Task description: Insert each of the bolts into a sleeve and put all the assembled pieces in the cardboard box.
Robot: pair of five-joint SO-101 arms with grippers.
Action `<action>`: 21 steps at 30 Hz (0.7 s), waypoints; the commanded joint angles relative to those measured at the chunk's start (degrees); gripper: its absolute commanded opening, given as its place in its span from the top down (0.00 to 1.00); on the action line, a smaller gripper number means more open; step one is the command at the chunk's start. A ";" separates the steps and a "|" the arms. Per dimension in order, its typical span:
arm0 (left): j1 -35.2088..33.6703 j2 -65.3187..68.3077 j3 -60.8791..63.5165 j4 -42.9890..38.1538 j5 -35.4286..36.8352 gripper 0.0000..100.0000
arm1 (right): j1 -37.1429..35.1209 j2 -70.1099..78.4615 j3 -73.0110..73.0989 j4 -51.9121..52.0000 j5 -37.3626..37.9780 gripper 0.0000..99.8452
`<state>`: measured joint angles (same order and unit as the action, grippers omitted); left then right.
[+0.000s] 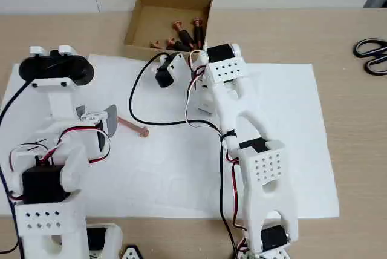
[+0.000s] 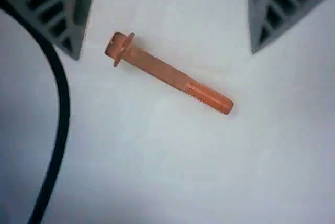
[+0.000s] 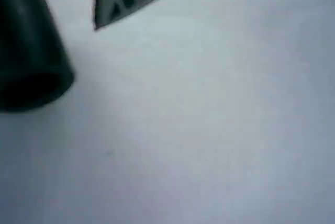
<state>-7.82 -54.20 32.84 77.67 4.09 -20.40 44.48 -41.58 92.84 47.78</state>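
Done: several pieces (image 1: pixel 184 36), apparently assembled, lie in box (image 1: pixel 138 23) | Left: one bare bolt (image 2: pixel 167 72) on paper (image 1: pixel 181 174), likely last | left gripper (image 2: pixel 165 51) wide open, empty, straddling bolt | right gripper (image 1: pixel 168 70) beside box, grip unclear

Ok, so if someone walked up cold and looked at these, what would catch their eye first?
Most likely the copper bolt lying alone on the white sheet, with the open left gripper straddling it. After that, the cardboard box near the far edge of the table, holding several assembled pieces, and the right arm stretched toward it.
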 commanded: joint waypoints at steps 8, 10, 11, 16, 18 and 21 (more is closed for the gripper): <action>-0.35 -0.70 -0.13 -1.23 -0.26 0.80 | -0.48 3.82 -0.18 -0.13 0.62 0.99; -0.35 -0.70 -0.13 -1.23 -0.26 0.80 | -0.40 4.09 -0.18 0.13 0.53 0.98; -0.35 -0.70 -0.13 -1.23 -0.26 0.80 | -0.31 4.09 -0.18 0.31 0.53 0.99; -0.35 -0.70 -0.13 -1.23 -0.26 0.80 | 0.66 3.38 -0.53 0.48 0.26 1.00; -0.18 -0.70 -0.13 -1.23 -0.26 0.80 | 1.27 1.01 -1.85 2.68 -1.32 1.00; 0.00 -0.35 -0.13 -0.97 -0.26 0.80 | 2.77 -4.26 -2.37 3.12 -5.89 1.00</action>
<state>-7.82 -54.20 32.92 77.67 4.09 -19.25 46.59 -42.73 94.42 45.49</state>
